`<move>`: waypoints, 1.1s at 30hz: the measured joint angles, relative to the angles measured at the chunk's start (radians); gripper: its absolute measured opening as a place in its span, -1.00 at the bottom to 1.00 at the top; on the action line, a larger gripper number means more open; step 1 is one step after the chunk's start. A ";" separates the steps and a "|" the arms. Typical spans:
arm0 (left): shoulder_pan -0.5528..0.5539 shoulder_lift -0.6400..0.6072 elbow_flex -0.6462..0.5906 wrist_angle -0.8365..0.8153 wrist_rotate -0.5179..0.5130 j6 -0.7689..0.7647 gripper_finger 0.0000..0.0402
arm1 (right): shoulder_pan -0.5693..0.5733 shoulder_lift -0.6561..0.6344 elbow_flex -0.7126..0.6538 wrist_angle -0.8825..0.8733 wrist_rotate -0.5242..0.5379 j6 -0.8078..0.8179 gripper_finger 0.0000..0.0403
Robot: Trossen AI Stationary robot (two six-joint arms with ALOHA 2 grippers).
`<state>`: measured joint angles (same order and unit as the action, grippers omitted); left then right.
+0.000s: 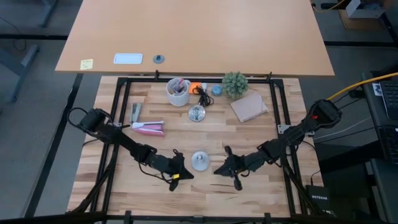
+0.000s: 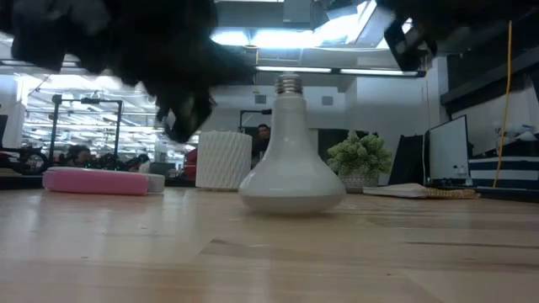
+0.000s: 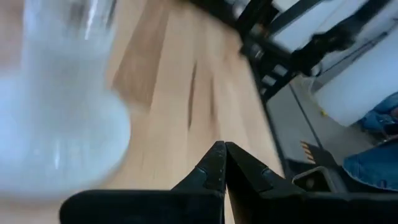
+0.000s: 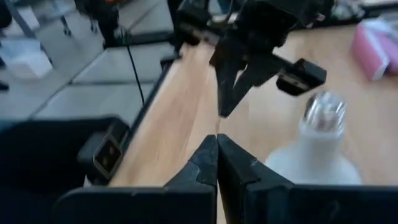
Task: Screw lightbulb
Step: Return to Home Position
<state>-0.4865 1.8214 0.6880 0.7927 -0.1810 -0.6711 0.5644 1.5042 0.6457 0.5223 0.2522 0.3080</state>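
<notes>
White frosted lightbulb [image 2: 292, 168] stands on the wooden table [image 1: 205, 199], dome down and screw base up. It is between the two pincers and well apart from the silvery fitting [image 1: 196, 114] behind it. Left pincer [image 3: 221, 146] and right pincer [image 4: 216, 142]: both fully closed, fingers touching, holding nothing. Each lies just beside the bulb and appears clear of it, though the gap cannot be confirmed from above. Hazard: a brush from either arm would tip the bulb, which rests only on its curved dome, and let it roll. Appearance: smooth matt globe flaring from a narrow neck, with a ribbed grey metal thread on top.
</notes>
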 joint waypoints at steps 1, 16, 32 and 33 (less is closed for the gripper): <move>0.004 -0.017 0.000 0.009 -0.001 0.037 -1.00 | -0.008 -0.015 0.007 -0.001 0.000 -0.001 -0.99; 0.107 -0.741 0.000 -0.356 -0.013 0.641 -1.00 | -0.029 -0.583 0.051 -0.065 0.151 -0.444 -0.99; 0.111 -1.182 0.000 -0.482 -0.013 1.030 -1.00 | -0.028 -0.867 0.050 -0.110 0.265 -0.627 -0.99; 0.111 -1.203 0.000 -0.520 -0.019 1.046 -1.00 | -0.028 -0.881 0.050 -0.128 0.294 -0.628 -0.99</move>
<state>-0.3755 0.6188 0.6884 0.2729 -0.2001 0.3748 0.5362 0.6228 0.6960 0.3944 0.5461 -0.3199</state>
